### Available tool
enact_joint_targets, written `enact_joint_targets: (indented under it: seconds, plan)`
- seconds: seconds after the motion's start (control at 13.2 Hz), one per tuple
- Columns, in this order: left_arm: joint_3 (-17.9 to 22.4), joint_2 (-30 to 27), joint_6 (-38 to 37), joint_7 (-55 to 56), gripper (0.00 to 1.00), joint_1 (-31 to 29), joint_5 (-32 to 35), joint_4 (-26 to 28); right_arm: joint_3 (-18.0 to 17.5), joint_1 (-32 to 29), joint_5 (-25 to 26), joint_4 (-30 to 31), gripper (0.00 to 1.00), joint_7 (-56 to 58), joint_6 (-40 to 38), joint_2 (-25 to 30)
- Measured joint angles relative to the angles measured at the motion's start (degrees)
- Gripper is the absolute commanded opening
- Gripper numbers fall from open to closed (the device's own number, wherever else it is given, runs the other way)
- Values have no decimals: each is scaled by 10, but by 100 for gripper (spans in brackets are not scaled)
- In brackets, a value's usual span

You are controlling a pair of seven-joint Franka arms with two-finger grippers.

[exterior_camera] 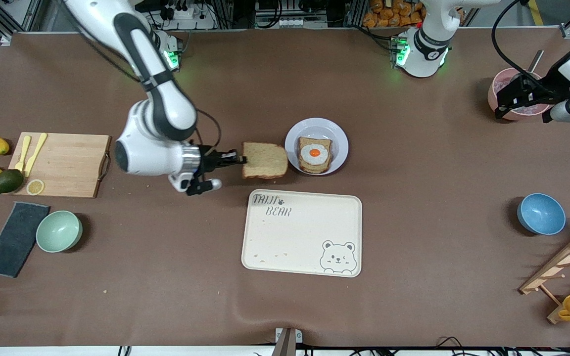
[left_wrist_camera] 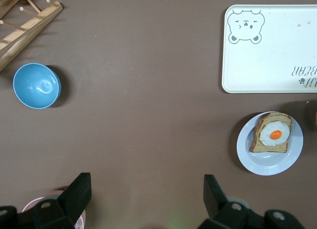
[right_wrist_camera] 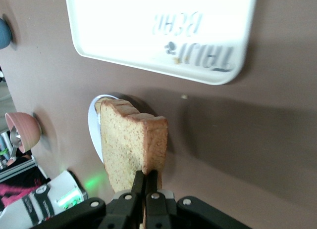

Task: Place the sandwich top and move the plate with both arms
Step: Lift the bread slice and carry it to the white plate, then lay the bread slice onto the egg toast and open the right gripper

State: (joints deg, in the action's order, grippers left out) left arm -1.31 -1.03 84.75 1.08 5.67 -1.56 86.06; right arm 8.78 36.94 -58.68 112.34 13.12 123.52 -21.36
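Right gripper: my black two-finger right gripper (exterior_camera: 239, 159) is pinching one edge of the squarish light brown wholemeal bread slice with a darker crust (exterior_camera: 264, 160), fingers closed tight on it; in the right wrist view the gripper (right_wrist_camera: 145, 182) is clamping the slice (right_wrist_camera: 132, 147) at its crust.
Sandwich top: I am holding this bread slice in the air, roughly level, over the brown tablecloth (exterior_camera: 413, 198) just beside the plate, toward the right arm's end of the table.
Plate: the small round pale lavender-white plate with a raised rim (exterior_camera: 339, 136) is sitting on the tablecloth near the table's middle, farther from the front camera than the tray.
On the plate: a slice of brown bread topped with a fried egg (exterior_camera: 314, 155) is lying in it.
Tray: the cream rectangular tray printed with a bear (exterior_camera: 302, 232) is lying flat, close to the plate but not touching it.
Left gripper: my black left gripper (exterior_camera: 520, 96) is waiting with its fingers spread wide and nothing between them, over the pink bowl (exterior_camera: 502, 86) at the left arm's end of the table.
Blue bowl: the round blue bowl (exterior_camera: 541, 213) is standing well apart from the plate, nearer to the front camera than the pink bowl.
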Motion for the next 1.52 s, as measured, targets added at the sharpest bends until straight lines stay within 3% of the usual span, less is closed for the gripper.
enact_joint_targets:
  seconds: [0.46, 0.99, 1.06, 1.14, 1.22, 1.29, 1.52]
  plan:
    - [0, 0, 0, 0, 100, 0, 0, 0, 1, 126, -41, 5, 0, -90, 133, -1]
    - [0, 0, 0, 0, 100, 0, 0, 0, 1, 172, -56, 11, 0, -99, 195, -25]
    - [0, 0, 0, 0, 100, 0, 0, 0, 1, 176, -57, 11, 9, -99, 200, -28]
    - [0, 0, 0, 0, 100, 0, 0, 0, 1, 179, -59, 11, 45, -99, 203, -31]
    - [0, 0, 0, 0, 100, 0, 0, 0, 1, 181, -62, 11, 67, -100, 206, -34]
    - [0, 0, 0, 0, 100, 0, 0, 0, 1, 183, -70, 11, 100, -104, 207, -36]
    - [0, 0, 0, 0, 100, 0, 0, 0, 3, 183, -80, 8, 100, -108, 211, -38]
